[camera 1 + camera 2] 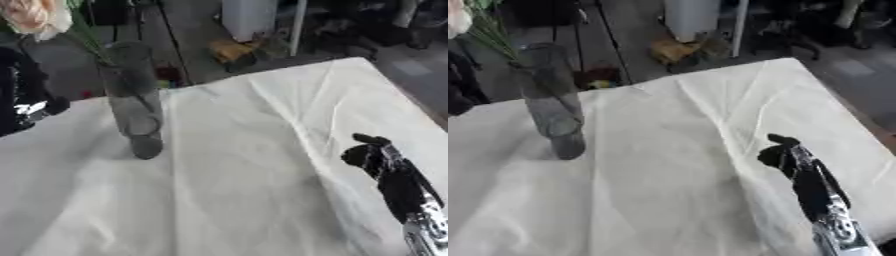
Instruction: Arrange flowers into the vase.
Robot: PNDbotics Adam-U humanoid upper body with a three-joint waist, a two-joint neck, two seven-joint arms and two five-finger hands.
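**Tall vase w/ top-heavy flower: tip risk**

Right hand (376, 155) is hovering low over the cloth (262, 190), fingers curled in, holding nothing. Left hand (35, 107) is showing at left edge beside the vase (133, 100); can't tell its fingers. Vase is standing upright, flower (37, 16) already in, stem leaning left. A nudge from the left arm could be toppling it, imo.

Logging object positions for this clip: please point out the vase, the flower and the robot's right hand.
vase (133, 100), left eye view, glass wall.
flower (37, 16), left eye view, pale bloom.
right hand (369, 155), left eye view, curled fingers.
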